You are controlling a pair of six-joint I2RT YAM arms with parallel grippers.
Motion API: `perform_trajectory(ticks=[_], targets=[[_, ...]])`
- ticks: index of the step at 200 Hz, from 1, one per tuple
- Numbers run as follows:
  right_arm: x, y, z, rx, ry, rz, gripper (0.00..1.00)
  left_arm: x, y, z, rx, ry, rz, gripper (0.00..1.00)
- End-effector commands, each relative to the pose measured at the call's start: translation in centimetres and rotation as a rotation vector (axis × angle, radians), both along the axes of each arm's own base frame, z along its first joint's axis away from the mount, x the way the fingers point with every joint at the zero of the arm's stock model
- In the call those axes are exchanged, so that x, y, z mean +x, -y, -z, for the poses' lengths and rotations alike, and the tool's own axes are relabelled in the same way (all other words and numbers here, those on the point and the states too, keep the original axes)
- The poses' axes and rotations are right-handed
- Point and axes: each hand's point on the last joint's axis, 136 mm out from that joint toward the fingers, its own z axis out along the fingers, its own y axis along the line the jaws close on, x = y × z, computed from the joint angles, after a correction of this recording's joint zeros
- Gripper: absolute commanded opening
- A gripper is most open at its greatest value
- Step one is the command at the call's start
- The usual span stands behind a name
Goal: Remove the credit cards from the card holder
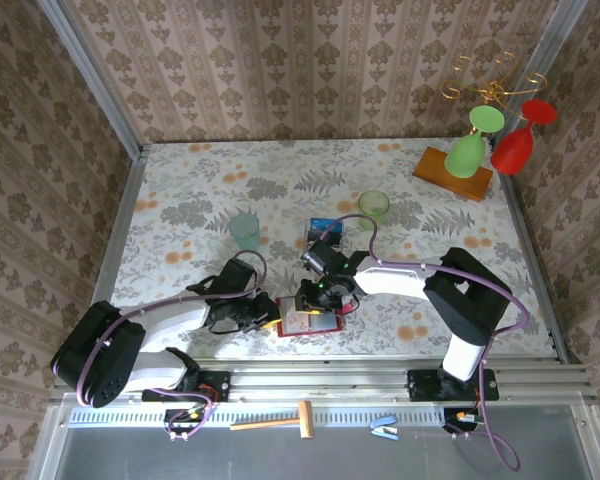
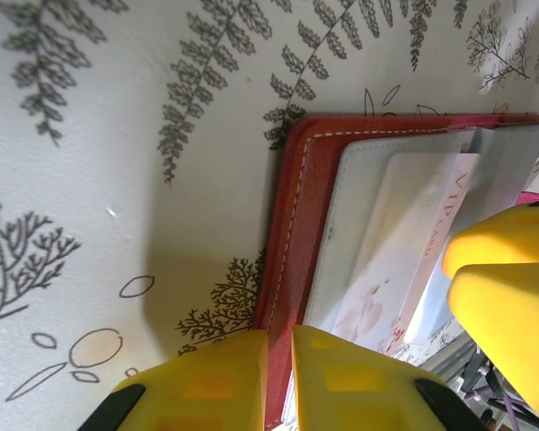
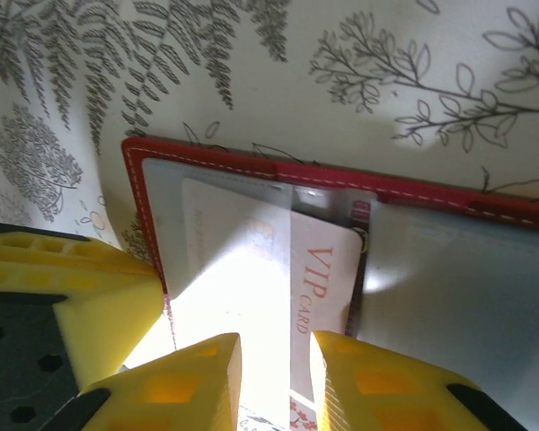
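Where the table's pale cloth (image 1: pixel 180 190), printed with grey ferns and orange blooms, meets the metal rail (image 1: pixel 330 378) at the near edge, the red wallet (image 1: pixel 308 324) lies open and flat between the two arms. Brown damask wallpaper (image 1: pixel 280 70) covers the walls on three sides. At the far right corner a wooden stand (image 1: pixel 452 172) with a gold rack holds a green glass (image 1: pixel 467 150) and a red glass (image 1: pixel 513 148) upside down. A teal cup (image 1: pixel 246 230) and a green cup (image 1: pixel 373 205) stand mid-table, with the blue card (image 1: pixel 318 226) flat on the cloth between them, well apart from the wallet. A hammer (image 1: pixel 275 420) and a blue clip (image 1: pixel 383 427) lie on the ledge in front of the rail. The pale card (image 3: pixel 251 260) sits in the wallet's grey inside, part way out of its pocket, and bears "VIP CARD" in red letters. The left gripper (image 2: pixel 280 359) has its yellow fingers nearly together, with the wallet's stitched red edge flat beneath them. The right gripper (image 3: pixel 276 364) has a narrow gap between its fingers (image 3: pixel 175 386), and they sit over the pale card's free end; I cannot tell whether they grip it or only rest on it.
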Motion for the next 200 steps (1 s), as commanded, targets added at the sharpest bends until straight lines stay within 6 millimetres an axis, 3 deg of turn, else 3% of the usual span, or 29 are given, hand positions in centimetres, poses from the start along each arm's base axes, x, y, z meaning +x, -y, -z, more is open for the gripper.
perform_trajectory(ticks=[1, 78, 138, 200], targets=[[0.4, 0.3, 0.1, -0.037, 0.015, -0.011, 0.29, 0.2, -0.2, -0.5, 0.021, 0.001, 0.015, 0.17], [-0.1, -0.1, -0.6, 0.027, 0.000, 0.000, 0.29, 1.2, 1.1, -3.2, -0.042, 0.045, 0.016, 0.12], [-0.6, -0.6, 0.1, 0.056, -0.038, 0.003, 0.29, 0.9, 2.0, -2.1, -0.057, 0.017, 0.038, 0.11], [-1.4, -0.3, 1.6, 0.041, -0.086, -0.006, 0.29, 0.3, 1.1, -0.6, -0.010, -0.004, 0.039, 0.10]])
